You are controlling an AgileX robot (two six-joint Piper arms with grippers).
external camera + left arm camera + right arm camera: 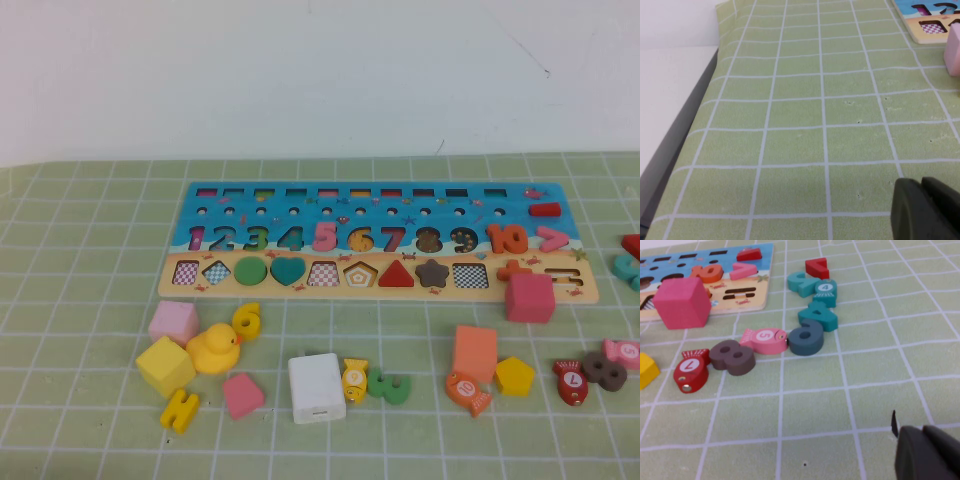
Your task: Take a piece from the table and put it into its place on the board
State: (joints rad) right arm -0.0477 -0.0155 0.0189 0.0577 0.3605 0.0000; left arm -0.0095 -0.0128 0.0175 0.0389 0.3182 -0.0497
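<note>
The piece, a small yellow 6 (pixel 247 321), lies on the table just in front of the board's left end, touching the rubber duck (pixel 214 349). The board (pixel 330 292) lies across the far middle; its 6-shaped recess (pixel 362 240) sits between the pink 5 and the red 7. Neither arm shows in the high view. My left gripper (pixel 921 184) hovers shut and empty over bare mat left of the board's corner (pixel 925 37). My right gripper (pixel 922 432) is shut and empty over the mat, right of the board's end (pixel 735 307).
Around the 6 lie a pale pink cube (pixel 173 322), a yellow cube (pixel 165 366), a yellow H (pixel 180 410) and a pink pentagon (pixel 243 395). A white box (pixel 316 387) stands mid-front. A magenta cube (pixel 529 297) rests on the board's front edge. Fish and numbers (pixel 762 340) lie at right.
</note>
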